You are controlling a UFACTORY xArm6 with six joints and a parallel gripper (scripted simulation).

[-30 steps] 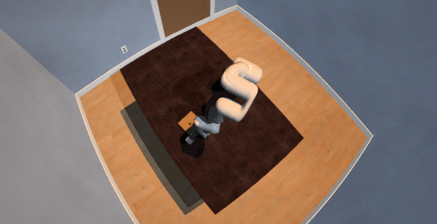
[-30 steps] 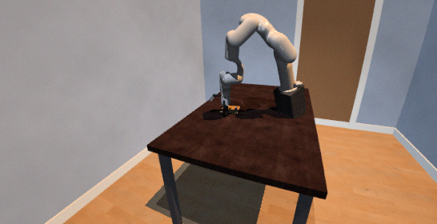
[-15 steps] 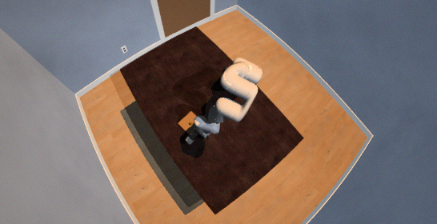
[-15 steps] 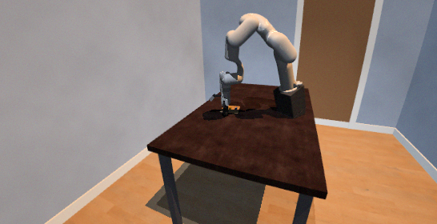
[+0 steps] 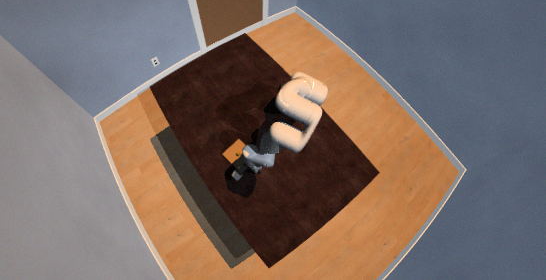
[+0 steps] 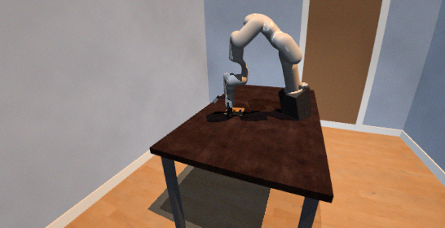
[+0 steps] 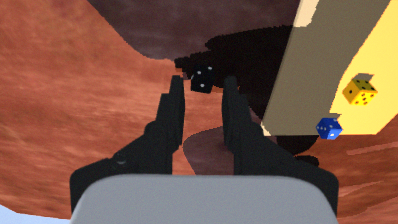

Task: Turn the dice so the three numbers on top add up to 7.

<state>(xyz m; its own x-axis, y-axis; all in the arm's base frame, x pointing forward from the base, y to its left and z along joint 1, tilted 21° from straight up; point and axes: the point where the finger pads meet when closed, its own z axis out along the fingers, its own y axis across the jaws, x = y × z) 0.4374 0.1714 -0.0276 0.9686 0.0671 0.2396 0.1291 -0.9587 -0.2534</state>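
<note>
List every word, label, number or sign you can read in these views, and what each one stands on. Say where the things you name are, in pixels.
No words, labels, brands or written numerals are readable.
Dots only: on the black die [image 7: 202, 80], blue die [image 7: 329, 129] and yellow die [image 7: 360, 93].
The blue die's dots are too small to count surely.

A plain room, its sort hard to tell
Blue and pale grey walls [image 5: 400, 62] [image 6: 102, 50], a wooden floor [image 5: 420, 197] [image 6: 367, 173], white skirting, a brown door [image 5: 227, 7] [image 6: 342, 50] and a wall socket [image 5: 155, 62] surround one dark table [image 5: 310, 197] [image 6: 253, 148].
</note>
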